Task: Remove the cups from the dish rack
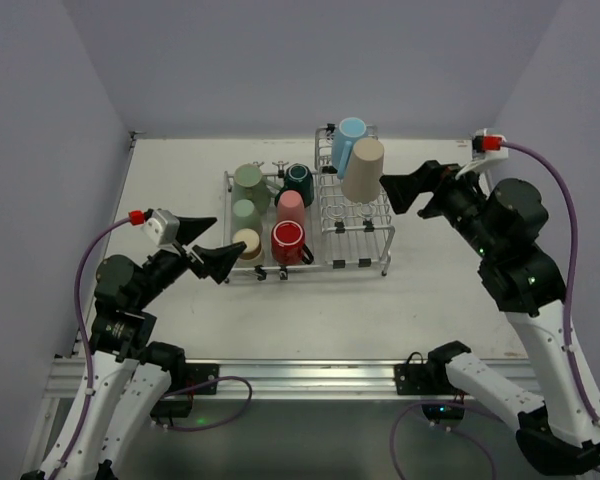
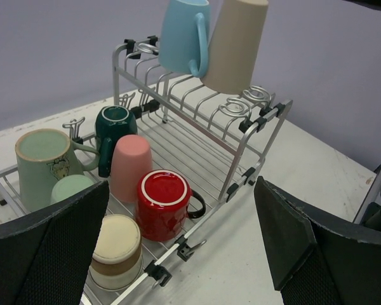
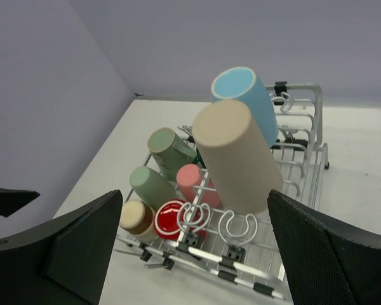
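Note:
The silver dish rack (image 1: pixel 388 240) stands mid-table. On its raised prongs a light blue mug (image 1: pixel 348 140) and a beige cup (image 1: pixel 363 170) hang upside down. On its low grid sit a sage green mug (image 1: pixel 250 185), a dark teal mug (image 1: pixel 299 183), a pink cup (image 1: pixel 291 210), a red mug (image 1: pixel 289 243), a small green cup (image 1: pixel 245 214) and a tan cup (image 1: pixel 247 244). My left gripper (image 1: pixel 212 246) is open and empty, just left of the tan cup. My right gripper (image 1: pixel 390 195) is open and empty, just right of the beige cup (image 3: pixel 235 152).
The rack sits on a white table (image 1: pixel 450 290) walled by lilac panels on the left, back and right. Bare table lies in front of the rack and on both sides. In the left wrist view the red mug (image 2: pixel 165 203) lies nearest the rack's front rail (image 2: pixel 178 244).

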